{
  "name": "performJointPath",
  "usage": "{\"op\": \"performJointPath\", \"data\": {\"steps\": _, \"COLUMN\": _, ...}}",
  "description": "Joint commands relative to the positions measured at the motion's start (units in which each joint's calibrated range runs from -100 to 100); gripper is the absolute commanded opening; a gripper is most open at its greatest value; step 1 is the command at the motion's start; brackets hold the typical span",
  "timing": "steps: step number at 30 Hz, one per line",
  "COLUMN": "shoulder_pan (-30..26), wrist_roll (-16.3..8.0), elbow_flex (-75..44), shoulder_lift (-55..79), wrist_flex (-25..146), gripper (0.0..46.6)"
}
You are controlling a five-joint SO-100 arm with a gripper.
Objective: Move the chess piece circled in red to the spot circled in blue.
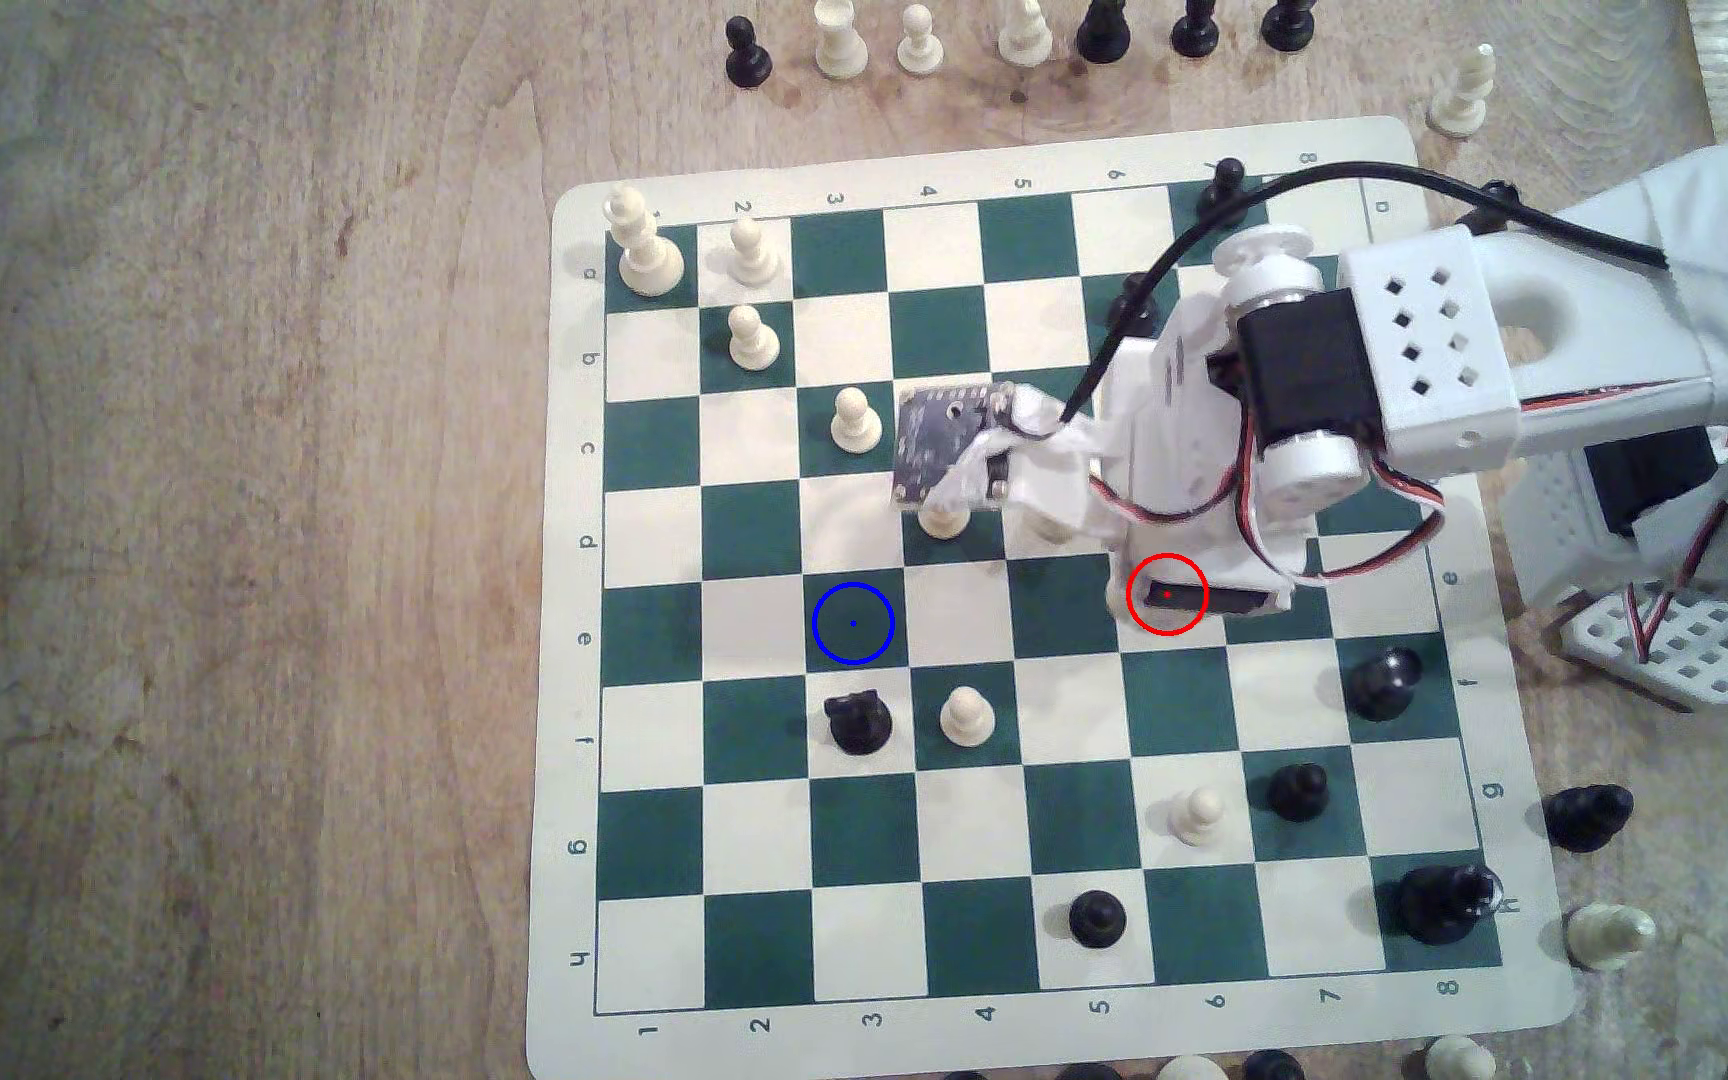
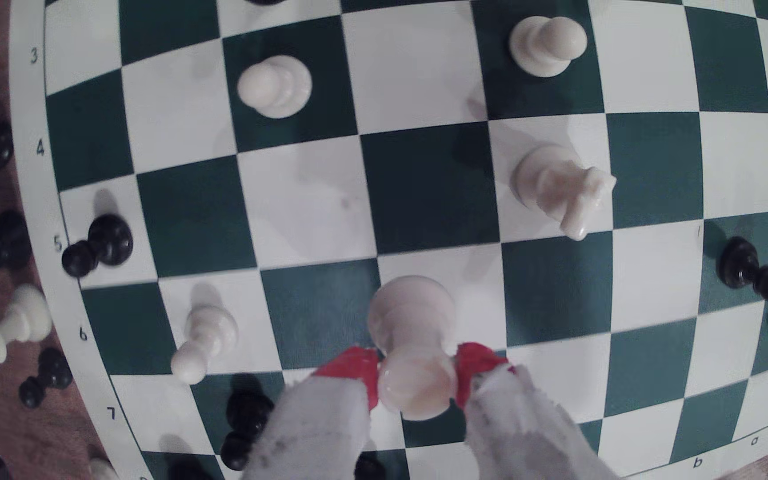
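Risk in the exterior view lies mostly in the route. The arm [image 1: 1286, 395] reaches in from the right edge of the frame, and its wrist is hung over the red ring [image 1: 1166, 594] right of centre. The spot [image 1: 853, 623], a dark green square ringed in blue, is found left of centre in the same row, with bare squares between the two rings. That lane is bordered closely: a black knight [image 1: 858, 720] and a cream pawn [image 1: 966, 717] stand in the row just below it, and a cream piece [image 1: 943, 516] is half covered by the wrist camera board [image 1: 948, 447] just above it. If the rook were carried low or the line drifted, one of these could be clipped by the fingers. The black cable [image 1: 1130, 312] could also be dragged against the black pieces it passes at the upper right.

In the wrist view the rook [image 2: 412, 351] is seen clamped in the gripper [image 2: 417, 374], with a red pad [image 2: 356, 369] pressed against each side just under its rim. Whether its base is clear of the board cannot be told. The hold is judged to be high and narrow, so the piece could pivot or slip during a quick swing. The cream knight [image 2: 562, 189] stands near, one square off diagonally.
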Motion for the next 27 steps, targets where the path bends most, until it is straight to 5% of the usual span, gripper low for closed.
{"op": "performJointPath", "data": {"steps": 1, "shoulder_pan": -0.50, "wrist_roll": 0.39, "elbow_flex": -16.99, "shoulder_lift": 6.22, "wrist_flex": 1.72, "gripper": 0.4}}
{"op": "performJointPath", "data": {"steps": 20, "shoulder_pan": 4.12, "wrist_roll": 1.51, "elbow_flex": -49.45, "shoulder_lift": 35.93, "wrist_flex": -0.08, "gripper": 0.4}}
{"op": "performJointPath", "data": {"steps": 27, "shoulder_pan": 4.12, "wrist_roll": 1.22, "elbow_flex": -49.72, "shoulder_lift": 40.26, "wrist_flex": -3.69, "gripper": 0.4}}
